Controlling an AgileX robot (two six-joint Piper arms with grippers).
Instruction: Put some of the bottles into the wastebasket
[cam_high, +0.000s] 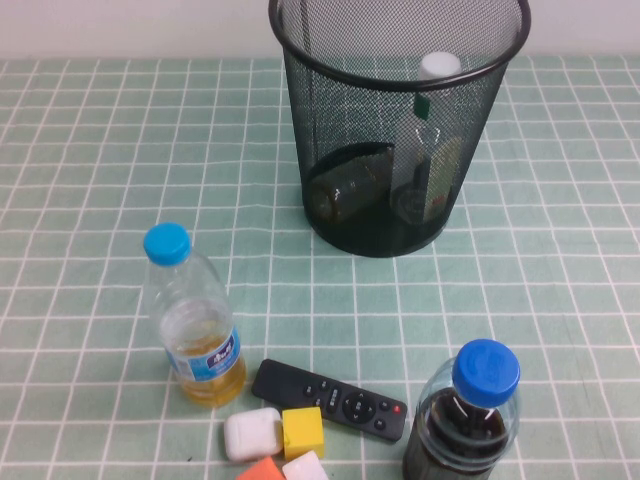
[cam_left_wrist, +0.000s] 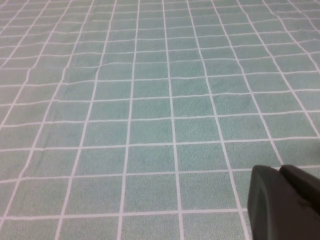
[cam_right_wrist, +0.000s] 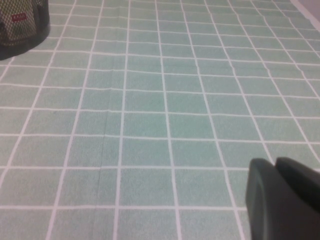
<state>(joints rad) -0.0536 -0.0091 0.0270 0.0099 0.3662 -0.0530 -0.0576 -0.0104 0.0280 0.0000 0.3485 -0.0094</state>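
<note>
The black wire-mesh wastebasket (cam_high: 330, 130) stands at the far middle of the green checked cloth. The taller clear bottle (cam_high: 425, 140) with white cap and green neck label leans upright inside it. The small rounded bottle (cam_high: 345, 185) lies on its side on the basket's base. Neither arm shows in the high view. My left gripper (cam_left_wrist: 281, 169) is shut and empty, low over bare cloth. My right gripper (cam_right_wrist: 275, 162) is shut and empty over bare cloth, with the wastebasket's base (cam_right_wrist: 22, 25) far off at the edge of its view.
At the near edge stand a blue-capped bottle with yellow liquid (cam_high: 195, 320) and a wide blue-capped bottle with dark liquid (cam_high: 470, 415). Between them lie a black remote (cam_high: 330, 398), a white block (cam_high: 251, 433), a yellow cube (cam_high: 303, 431) and an orange piece (cam_high: 262, 469).
</note>
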